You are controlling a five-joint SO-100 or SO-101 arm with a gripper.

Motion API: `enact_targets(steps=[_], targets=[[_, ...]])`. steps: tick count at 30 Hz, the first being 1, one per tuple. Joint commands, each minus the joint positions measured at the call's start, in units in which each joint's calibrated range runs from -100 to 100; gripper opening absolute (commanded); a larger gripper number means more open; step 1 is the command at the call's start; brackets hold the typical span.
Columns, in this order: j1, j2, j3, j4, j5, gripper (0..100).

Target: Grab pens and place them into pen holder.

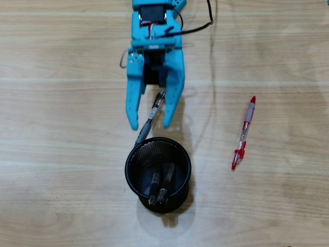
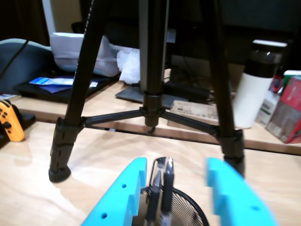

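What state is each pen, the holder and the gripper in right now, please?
Gripper: open, above the holder's rim.
Black pen: on the table below the fingers, pointing towards the holder.
Two pens: inside the holder.
Red pen: flat on the table.
Holder: upright.

Blue tool [image 1: 150, 125]; black mesh pen holder [image 1: 181, 154]; red pen [image 1: 243, 133].

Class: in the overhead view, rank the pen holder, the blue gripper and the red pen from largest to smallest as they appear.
1. Gripper, though it sits nearer the camera, which inflates it.
2. Pen holder, clearly smaller in area than the gripper.
3. Red pen: about as long as the holder is wide, but far slimmer.
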Motion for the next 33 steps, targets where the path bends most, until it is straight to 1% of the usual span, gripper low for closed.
enact_targets(steps=[1, 3, 10, 13, 16, 23, 28, 32, 33], targets=[[0.51, -14.55, 9.11, -0.37, 2.76, 7], [0.69, -19.59, 14.25, -0.37, 3.37, 5], [1.32, -37.32, 35.07, -0.37, 3.78, 5], [1.42, -41.18, 39.30, 1.87, 3.78, 5], [1.42, -43.28, 38.58, 10.56, 3.73, 5], [0.60, -43.28, 28.67, 32.69, 3.17, 5], [0.51, -38.91, 22.18, 44.31, -1.71, 5], [0.51, -34.63, 15.51, 54.82, -2.78, 3], [0.51, -32.02, 11.72, 59.90, -2.78, 3]])
